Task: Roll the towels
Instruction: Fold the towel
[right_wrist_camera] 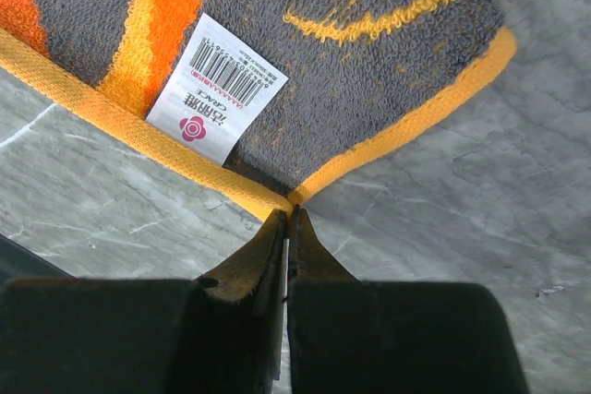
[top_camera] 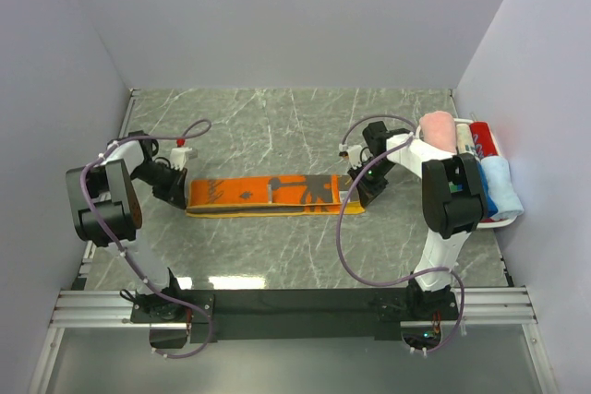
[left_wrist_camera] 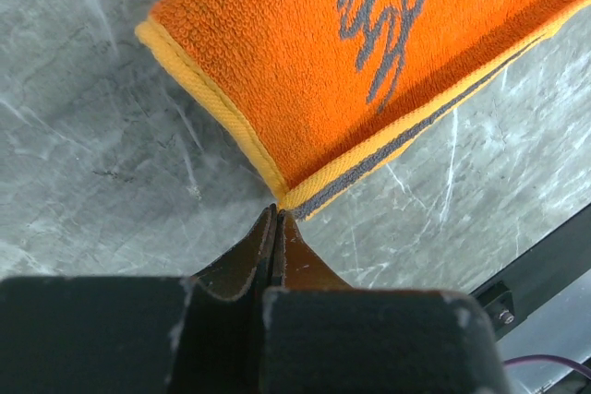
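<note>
Now we have the grey-and-orange towel (top_camera: 268,193) lying as a long flat strip mid-table, with the left gripper (left_wrist_camera: 277,214) and right gripper (right_wrist_camera: 289,217) pressed together at its end corners, perhaps nipping them, so rolling from one end should come next.

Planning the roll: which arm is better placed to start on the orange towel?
Probably left: the left claw, shut, sits at the towel end farthest from the basket, so rolling heads there.

Bare table (top_camera: 277,126) beyond towel (top_camera: 259,193), basket (top_camera: 499,221) against right wall (top_camera: 545,89)
</note>
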`<state>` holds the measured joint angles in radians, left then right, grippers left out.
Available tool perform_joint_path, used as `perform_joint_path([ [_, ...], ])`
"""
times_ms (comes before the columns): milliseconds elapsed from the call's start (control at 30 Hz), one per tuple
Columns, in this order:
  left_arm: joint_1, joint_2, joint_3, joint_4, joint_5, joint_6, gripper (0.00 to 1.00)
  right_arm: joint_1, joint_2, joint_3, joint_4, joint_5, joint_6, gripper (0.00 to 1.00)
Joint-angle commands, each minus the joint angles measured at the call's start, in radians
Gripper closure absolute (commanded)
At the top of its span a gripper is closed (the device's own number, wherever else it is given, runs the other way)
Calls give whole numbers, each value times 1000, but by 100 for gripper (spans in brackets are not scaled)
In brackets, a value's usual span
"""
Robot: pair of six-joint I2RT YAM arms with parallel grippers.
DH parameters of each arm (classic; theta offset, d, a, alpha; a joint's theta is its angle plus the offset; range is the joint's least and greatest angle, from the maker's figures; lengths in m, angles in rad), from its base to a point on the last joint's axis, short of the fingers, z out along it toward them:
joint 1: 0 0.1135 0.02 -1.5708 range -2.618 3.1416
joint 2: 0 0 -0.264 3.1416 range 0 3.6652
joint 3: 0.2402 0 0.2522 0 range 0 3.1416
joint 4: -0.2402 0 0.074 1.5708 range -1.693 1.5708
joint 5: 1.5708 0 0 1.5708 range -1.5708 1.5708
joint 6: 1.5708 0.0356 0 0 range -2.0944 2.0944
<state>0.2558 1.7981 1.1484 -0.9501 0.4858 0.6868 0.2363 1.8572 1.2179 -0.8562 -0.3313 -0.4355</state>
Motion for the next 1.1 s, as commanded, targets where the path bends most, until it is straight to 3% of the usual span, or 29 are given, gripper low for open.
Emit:
perform_joint_path([
  [0,-3,-2,2,13,-3,-1,99,8,0,5,8,14,4,100],
  [467,5,-48,68,-84,8,43,100,12,-85,6,-57,-5,-25,100],
  [533,3,-42,57,-76,7,43,99,26,-69,-4,-52,-14,-23,93],
  [600,3,-36,44,-72,4,42,87,35,-55,-4,-50,-18,-22,73],
  [667,5,-45,39,-81,8,51,71,38,-55,6,-61,-26,-22,63],
  [700,5,-51,40,-93,23,60,69,40,-62,26,-70,-28,-25,60],
  [900,16,-109,126,-226,123,168,59,37,-142,132,-155,-58,-48,59],
  [1067,-4,-80,215,-123,204,27,61,37,-60,239,-116,-57,39,62],
])
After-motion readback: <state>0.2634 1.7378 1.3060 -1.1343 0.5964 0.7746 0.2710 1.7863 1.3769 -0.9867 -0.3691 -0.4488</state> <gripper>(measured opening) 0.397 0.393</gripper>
